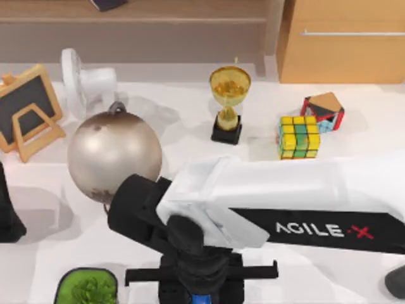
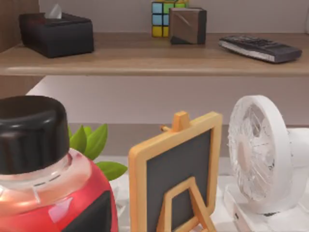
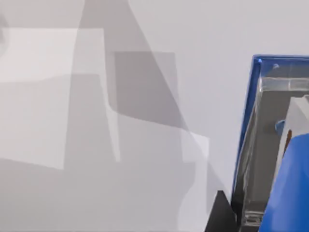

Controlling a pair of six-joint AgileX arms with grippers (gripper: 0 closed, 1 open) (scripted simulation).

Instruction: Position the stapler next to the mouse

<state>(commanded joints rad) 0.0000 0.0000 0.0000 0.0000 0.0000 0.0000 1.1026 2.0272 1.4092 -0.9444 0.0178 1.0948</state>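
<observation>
Right arm (image 1: 278, 202) reaches across the table (image 1: 354, 133) from the top view's right edge. Its gripper (image 1: 201, 294) is at the bottom edge, centre-left, pointing down.

Stapler (image 1: 200, 299): a small blue sliver shows between the fingers at the very bottom of the top view. In the right wrist view the stapler (image 3: 270, 145) is a blue body with a metal channel, close to the camera, with a dark fingertip (image 3: 219, 215) against its edge. Looks like the gripper is clamped on it; the contact itself is mostly hidden. The long axis runs roughly along the wrist camera's line of sight. Which way it points on the table I can't tell, since too little of it shows from above. Whether it's lifted or touching the table I can't tell either.

Mouse (image 1: 397, 282): a dark rounded lump at the bottom right edge, partly cut off, well apart from the stapler.

Left arm (image 1: 7, 209): a dark shape at the left edge, parked. Can't tell its gripper state. Its wrist view looks over a red bottle (image 2: 48, 193), a chalkboard (image 2: 178, 174) and a fan (image 2: 263, 154) toward a shelf (image 2: 154, 58).

Other items on the table: a globe (image 1: 114, 155) just beside the right arm's dark section, a trophy (image 1: 229, 104), a cube (image 1: 299, 137), and a plant (image 1: 88, 288) near the gripper.
</observation>
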